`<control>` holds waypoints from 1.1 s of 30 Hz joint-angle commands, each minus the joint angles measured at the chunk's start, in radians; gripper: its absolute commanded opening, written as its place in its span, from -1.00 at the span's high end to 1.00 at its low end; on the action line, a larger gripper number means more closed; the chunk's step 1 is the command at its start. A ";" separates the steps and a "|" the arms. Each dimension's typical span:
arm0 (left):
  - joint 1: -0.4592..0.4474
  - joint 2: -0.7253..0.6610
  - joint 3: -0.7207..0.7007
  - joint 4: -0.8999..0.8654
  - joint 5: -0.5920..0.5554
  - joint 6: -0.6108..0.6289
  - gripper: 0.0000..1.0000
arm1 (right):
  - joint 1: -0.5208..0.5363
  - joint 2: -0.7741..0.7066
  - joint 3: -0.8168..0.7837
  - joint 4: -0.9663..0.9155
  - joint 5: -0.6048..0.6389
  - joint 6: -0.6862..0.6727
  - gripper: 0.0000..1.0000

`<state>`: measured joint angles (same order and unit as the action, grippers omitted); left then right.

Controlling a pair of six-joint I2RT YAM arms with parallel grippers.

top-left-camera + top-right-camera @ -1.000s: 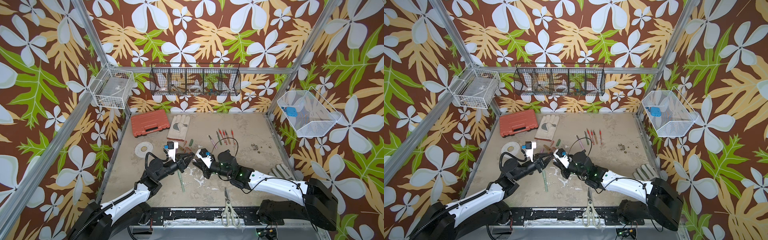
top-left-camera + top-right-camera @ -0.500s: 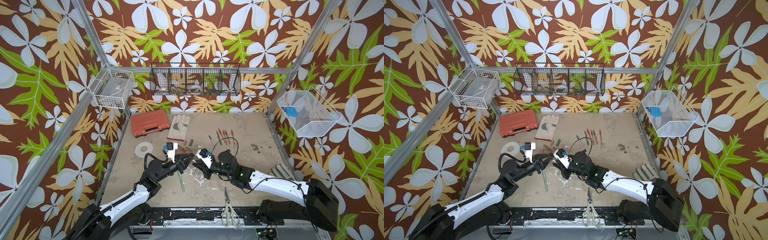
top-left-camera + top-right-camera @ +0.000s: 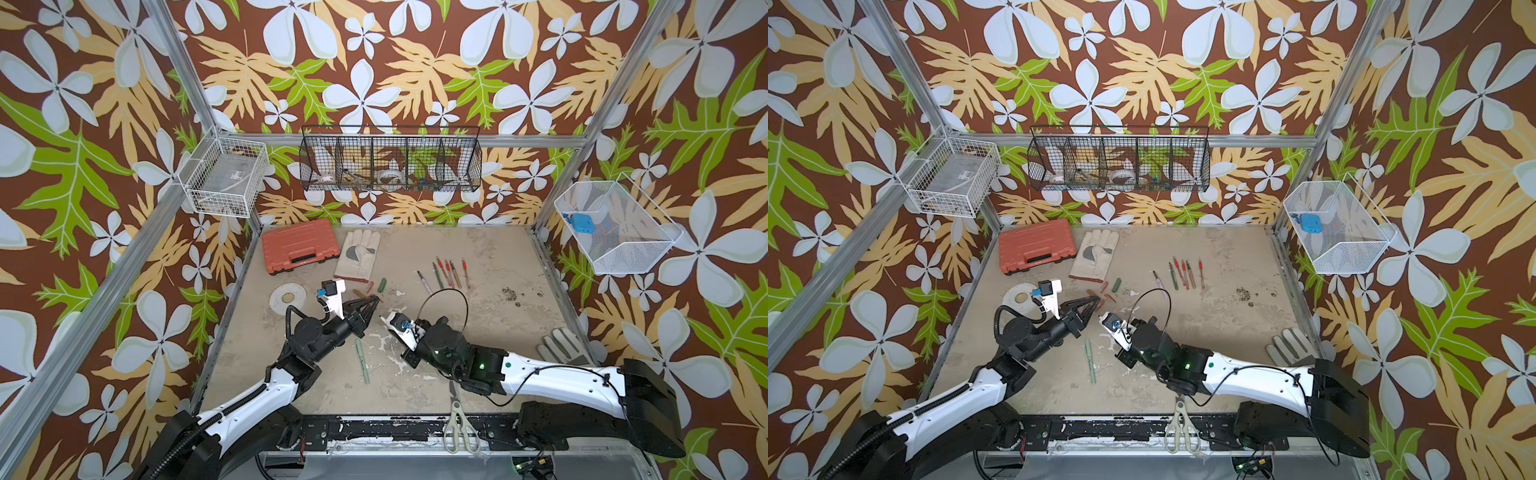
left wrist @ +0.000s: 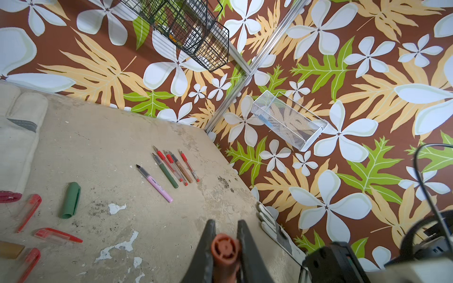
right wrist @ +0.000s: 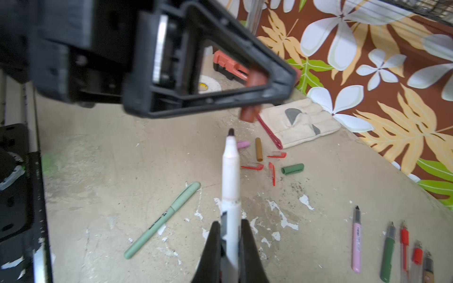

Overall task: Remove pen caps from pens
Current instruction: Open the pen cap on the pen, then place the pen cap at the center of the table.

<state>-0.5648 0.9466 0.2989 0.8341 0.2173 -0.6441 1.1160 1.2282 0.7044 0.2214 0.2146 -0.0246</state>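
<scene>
Pale-handled scissors (image 3: 457,428): at the 6 o'clock edge of the table (image 3: 519,332), across the black front rail (image 3: 374,430), blades toward 12.
right gripper (image 5: 230,229): clamped on the white pen (image 5: 230,176) by its barrel; the right wrist view shows this grip best, the pen's tip end shows in the top views too.
white pen: uncapped, dark tip bare, lifted off the table.
pale green pen (image 3: 361,360): flat on the table, cap on, at 7 o'clock from the right gripper.
left gripper (image 4: 226,229): closed on the brown cap (image 4: 225,248), seen end-on in the left wrist view; the right wrist view shows it side-on, clear of the white pen's tip.
loose caps: dark green cap (image 4: 71,199) and red caps (image 4: 57,235) on the table at 12 o'clock from the left gripper; the pink cap (image 5: 242,144) and tan cap (image 5: 258,149) beside them show best in the right wrist view.
row of pens (image 3: 444,272): six, uncapped, side by side at 2 o'clock from the left gripper; both wrist views show their bare nibs.
work glove (image 3: 359,253) and red case (image 3: 297,245): far, at 11 o'clock, by the back wall.
</scene>
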 commanded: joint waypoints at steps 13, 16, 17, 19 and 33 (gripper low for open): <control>0.003 0.001 0.006 -0.034 0.005 0.067 1.00 | -0.129 -0.131 -0.081 0.079 -0.218 0.092 1.00; 0.003 0.002 0.007 -0.053 -0.002 0.076 1.00 | -0.146 -0.147 -0.094 0.090 -0.231 0.104 1.00; 0.002 0.005 0.009 -0.058 -0.005 0.078 1.00 | -0.151 -0.149 -0.094 0.088 -0.234 0.106 1.00; 0.003 0.022 0.019 -0.080 -0.012 0.080 1.00 | -0.160 -0.153 -0.093 0.087 -0.242 0.115 1.00; 0.005 0.222 0.167 -0.373 -0.239 0.110 1.00 | -0.361 -0.174 -0.133 0.073 -0.321 0.220 1.00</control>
<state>-0.5629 1.1458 0.4454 0.5426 0.0734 -0.5533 0.7872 1.0622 0.5812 0.2840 -0.0601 0.1459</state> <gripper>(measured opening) 0.160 0.077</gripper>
